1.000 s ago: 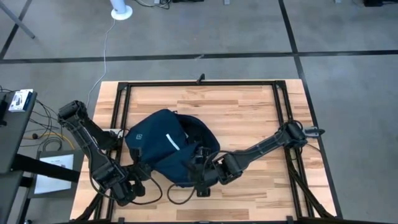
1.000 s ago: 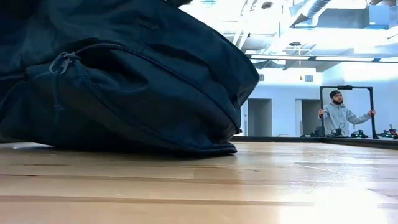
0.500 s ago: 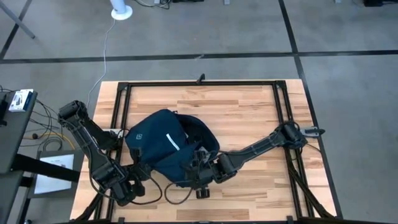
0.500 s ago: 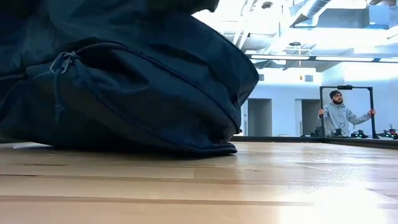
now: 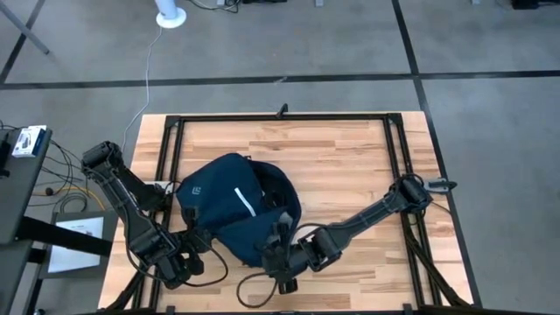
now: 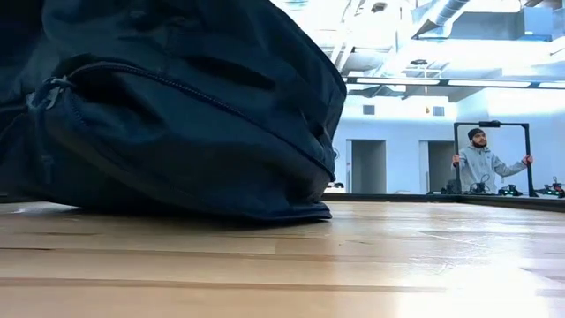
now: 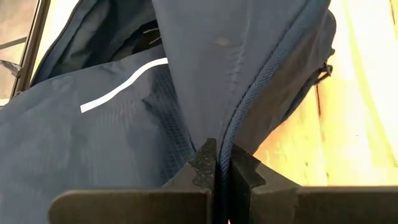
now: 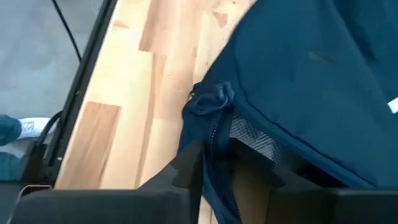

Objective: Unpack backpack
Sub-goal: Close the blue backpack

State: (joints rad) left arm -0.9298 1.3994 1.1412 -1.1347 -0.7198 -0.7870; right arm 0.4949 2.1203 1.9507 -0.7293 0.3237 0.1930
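The backpack (image 5: 234, 203) lies slumped on the wooden tabletop (image 5: 350, 157), left of the middle and toward the near edge, its white stripe (image 5: 241, 198) facing up. In the low view it fills the left side as a dark rounded mass (image 6: 168, 106) resting flat on the boards, a zipper line curving across its side.

The left arm reaches from its base at the tabletop's left edge, bends down along that edge, and brings the left gripper (image 5: 194, 248) in against the bag's near-left corner. In the left wrist view its fingers (image 7: 205, 165) are pressed nearly together, pinching a raised fold of navy fabric (image 7: 236, 74) along a corded seam, so that the cloth rises like a tent from the tips.

The right arm stretches from its base on the right side, low and long across the boards, with its elbow near the right rail, and ends at the bag's near edge. The right gripper (image 5: 278, 254) sits there with the fabric between its fingers. In the right wrist view its fingers (image 8: 186, 165) stand narrowly apart around the bag's edge beside a zipper pull (image 8: 211, 99); mesh lining (image 8: 255, 140) shows in the gap under the flap.

Far behind the tabletop, a person (image 6: 481, 163) stands holding a black frame.
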